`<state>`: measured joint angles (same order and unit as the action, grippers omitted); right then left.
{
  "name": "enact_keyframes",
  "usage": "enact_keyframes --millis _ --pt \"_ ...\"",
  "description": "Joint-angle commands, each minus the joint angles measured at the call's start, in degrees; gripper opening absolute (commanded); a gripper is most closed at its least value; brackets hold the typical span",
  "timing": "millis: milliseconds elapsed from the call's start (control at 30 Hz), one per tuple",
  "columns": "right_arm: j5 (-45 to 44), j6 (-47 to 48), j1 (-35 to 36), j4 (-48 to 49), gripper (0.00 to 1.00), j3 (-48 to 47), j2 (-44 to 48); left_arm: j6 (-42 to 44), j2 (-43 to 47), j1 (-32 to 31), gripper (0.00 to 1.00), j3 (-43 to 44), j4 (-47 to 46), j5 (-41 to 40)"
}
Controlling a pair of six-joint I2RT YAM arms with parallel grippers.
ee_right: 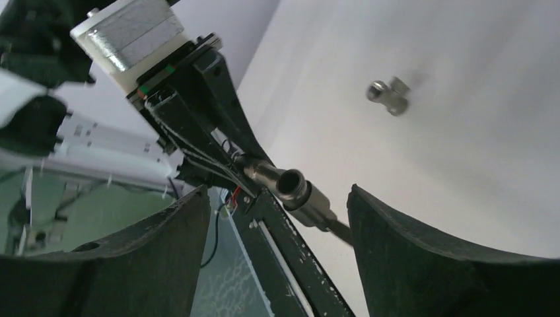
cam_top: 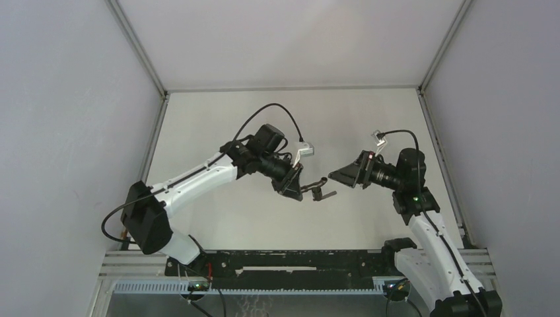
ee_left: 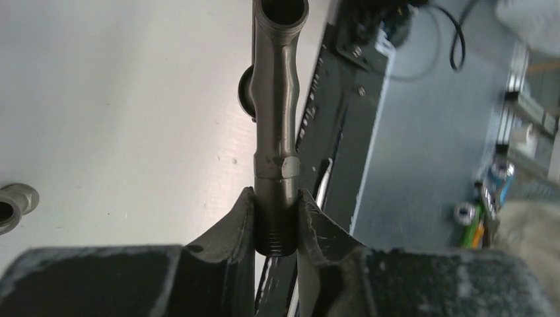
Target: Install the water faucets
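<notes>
Stretching below is the white surface (cam_top: pixel 264 119). Over it the left tool (ee_left: pixel 276 201) is squeezing the tap stem (ee_left: pixel 274 132) by its threads, and the right tool (ee_right: pixel 276 193) is gaping wide. The stubby fitting (ee_right: pixel 389 96) is lying on the surface.

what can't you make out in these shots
1. short fitting: cropped by the left edge in the left wrist view; small and blurred in the right wrist view.
2. faucet stem: its lower threaded end is hidden between the fingers of the left claw in the left wrist view.
3. lever handle: mostly behind the stem in the left wrist view; too small to read in the top view.
</notes>
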<state>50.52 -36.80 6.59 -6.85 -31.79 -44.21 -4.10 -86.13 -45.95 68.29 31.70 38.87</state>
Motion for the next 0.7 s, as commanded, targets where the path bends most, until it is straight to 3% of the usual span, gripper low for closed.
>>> enact_keyframes --millis 0,267,667 --pt "10.2 5.0 2.3 11.4 0.84 -0.5 2.8 20.5 2.1 0.5 0.00 10.9 19.7 11.7" --pt "9.6 11.1 13.0 14.4 0.90 -0.4 3.1 24.9 1.3 0.4 0.00 17.0 29.1 14.9" --pt "4.2 13.8 25.8 18.6 0.82 -0.4 -3.4 24.8 1.6 0.3 0.00 18.2 30.3 16.5"
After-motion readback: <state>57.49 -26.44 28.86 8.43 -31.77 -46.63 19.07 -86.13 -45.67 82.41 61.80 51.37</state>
